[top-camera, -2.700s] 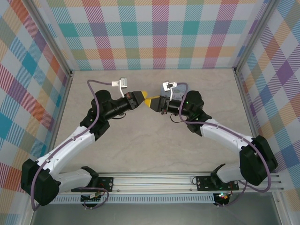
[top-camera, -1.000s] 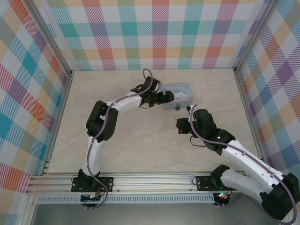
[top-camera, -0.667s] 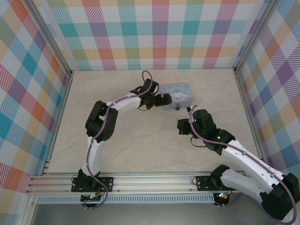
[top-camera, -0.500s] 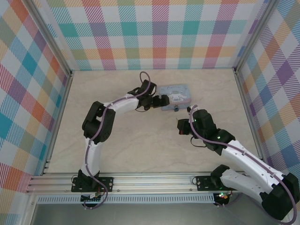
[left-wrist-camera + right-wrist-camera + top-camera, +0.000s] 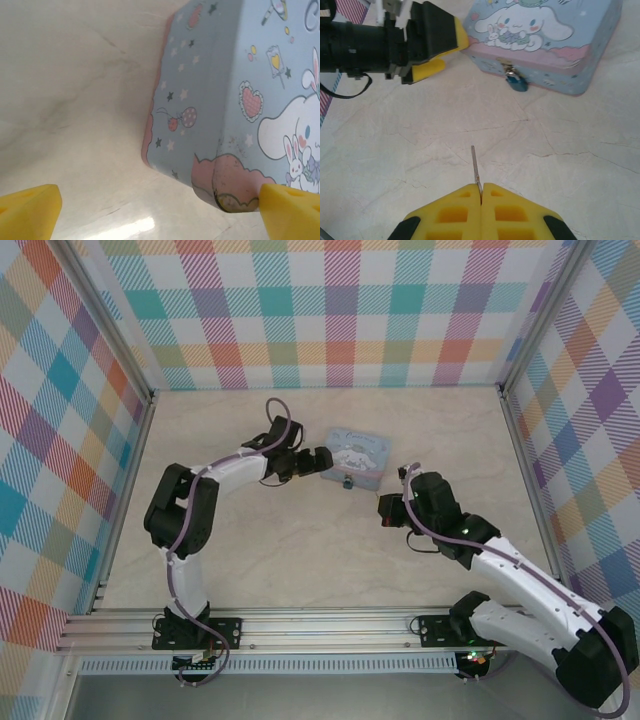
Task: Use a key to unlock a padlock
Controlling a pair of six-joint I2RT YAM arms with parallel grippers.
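Centrally on the surface (image 5: 300,550) we see the tin (image 5: 357,456), the left gripper (image 5: 322,462) at its corner with jaws apart; the right gripper (image 5: 481,196) faces the padlock (image 5: 516,83) hanging at the tin's front, jaws clamped on the key (image 5: 475,167).

Robot lab booth (plaid walls (image 5: 340,310), aluminium rail (image 5: 330,625), marbled tabletop (image 5: 300,550))
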